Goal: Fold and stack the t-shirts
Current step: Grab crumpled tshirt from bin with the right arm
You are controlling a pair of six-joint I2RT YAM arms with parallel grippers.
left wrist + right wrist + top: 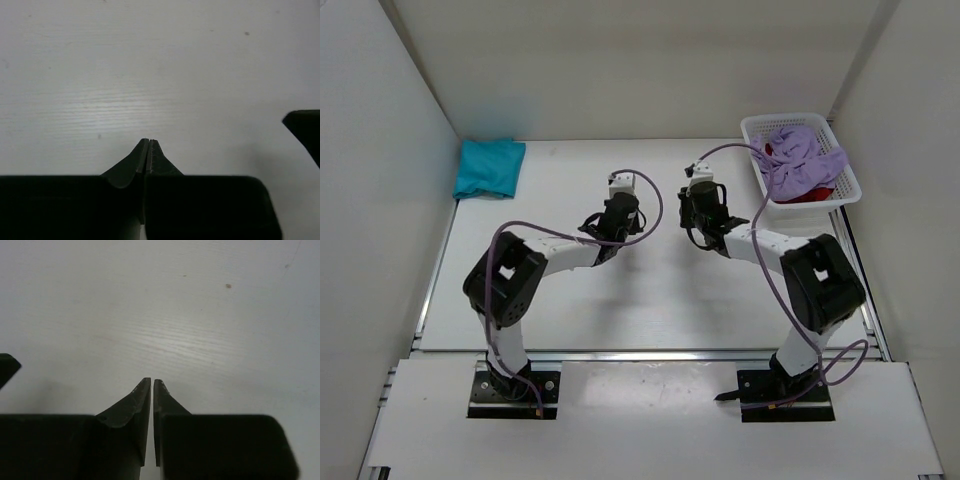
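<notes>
A folded teal t-shirt (488, 167) lies at the table's far left corner. A lavender t-shirt (803, 160) is bunched in the white mesh basket (752, 128) at the far right, with a deep red t-shirt (812, 193) showing under it. My left gripper (617, 218) (148, 141) hangs over bare table near the middle, its jaws pressed together on nothing. Beside it, my right gripper (701, 215) (152, 381) stands with only a thin slit between its jaws and nothing in them. Both are well apart from every shirt.
White walls enclose the table on the left, back and right. Between the two grippers and the arm bases (515, 390) lies bare white tabletop (650, 300). A dark tip of the right gripper shows at the right edge of the left wrist view.
</notes>
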